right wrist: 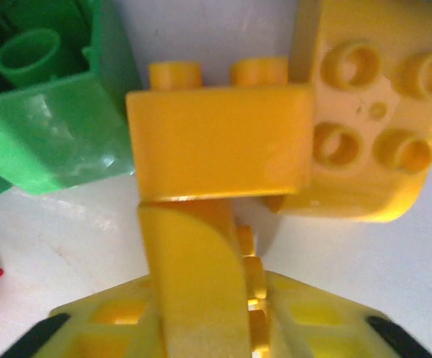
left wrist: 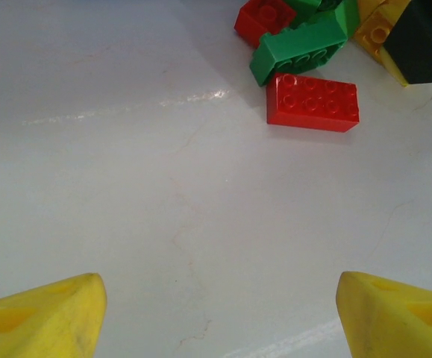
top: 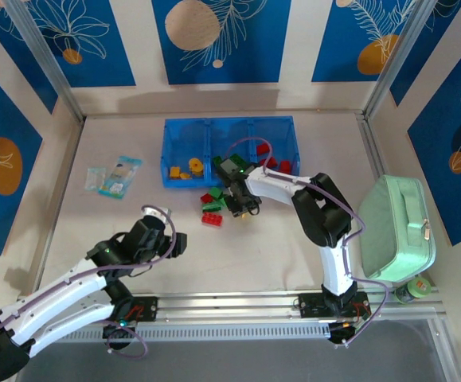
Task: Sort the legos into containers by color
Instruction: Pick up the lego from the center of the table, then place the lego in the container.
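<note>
Legos [top: 212,208] cluster mid-frame below the tray [top: 166,153]. Your right gripper [top: 243,205] clamps a yellow brick [right wrist: 219,142]; your left gripper [left wrist: 216,313] gapes open over bare table [left wrist: 126,186].

I see red and green legos [top: 212,208] heaped before the blue tray [top: 228,121], one yellow lego [right wrist: 217,142] in the right gripper [right wrist: 210,224].

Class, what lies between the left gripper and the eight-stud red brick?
Bare white table, nothing else: the left wrist view shows the stretch from the left gripper to the red brick unoccupied.
</note>
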